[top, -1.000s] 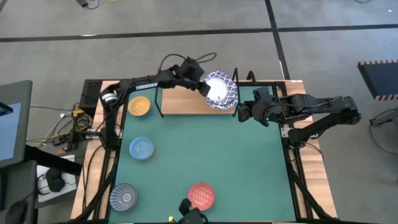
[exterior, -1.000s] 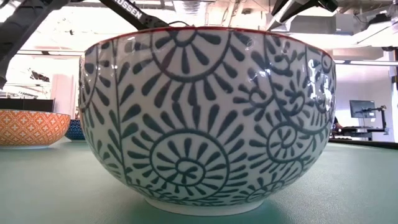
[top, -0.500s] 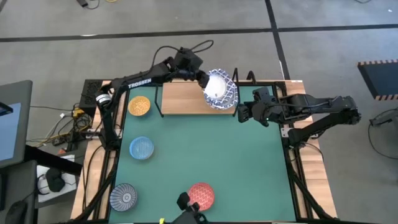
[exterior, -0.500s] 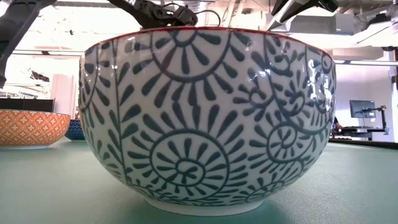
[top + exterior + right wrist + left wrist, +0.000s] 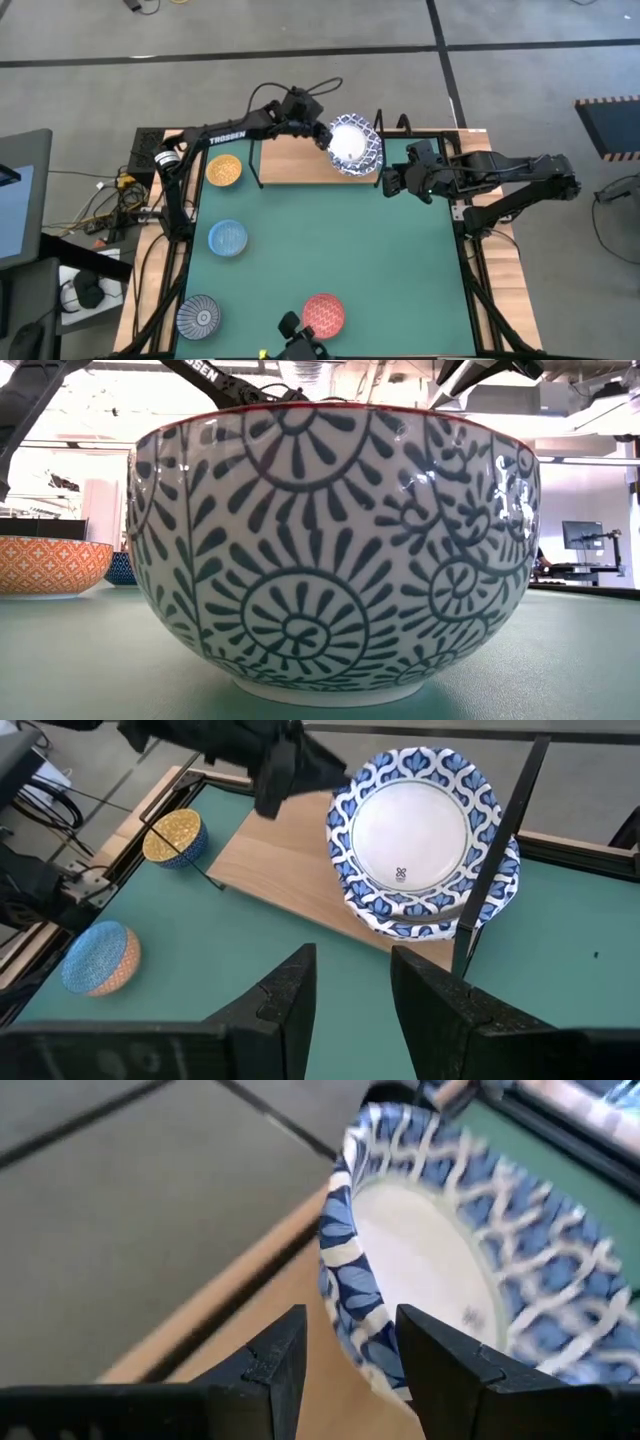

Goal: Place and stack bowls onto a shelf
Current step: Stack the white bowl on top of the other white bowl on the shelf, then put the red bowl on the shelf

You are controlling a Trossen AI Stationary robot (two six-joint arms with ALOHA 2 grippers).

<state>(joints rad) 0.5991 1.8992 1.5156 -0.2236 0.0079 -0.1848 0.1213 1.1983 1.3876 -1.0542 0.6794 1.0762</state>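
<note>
Near edge of the green mat: the red bowl is sitting close to the low camera, filling that view — glossy white outside with dark fan-and-leaf pattern, thin red lip, small foot ring. Its red inside is showing only from above. Toward the near left corner, the grey-blue patterned bowl is standing alone.

Along the left edge, the light blue bowl is resting mid-way; the right wrist view is showing its orange outer wall, which the high view is hiding. Farther back, the yellow bowl is lying just beside the shelf's left end.

Far edge: the shelf, a pale flat wooden plank with thin black wire uprights, is carrying the stack of white bowls at its right end. Lattice rims are offset, so the stack is looking uneven; the count is hard to make out — at least two rims are showing in the right wrist view.

The left gripper is reaching over the shelf, its fingers straddling the top bowl's rim, one inside, one outside; whether they are pinching it is unclear.

The right gripper is hanging just off the shelf's right end, fingers spread apart, holding nothing.
</note>
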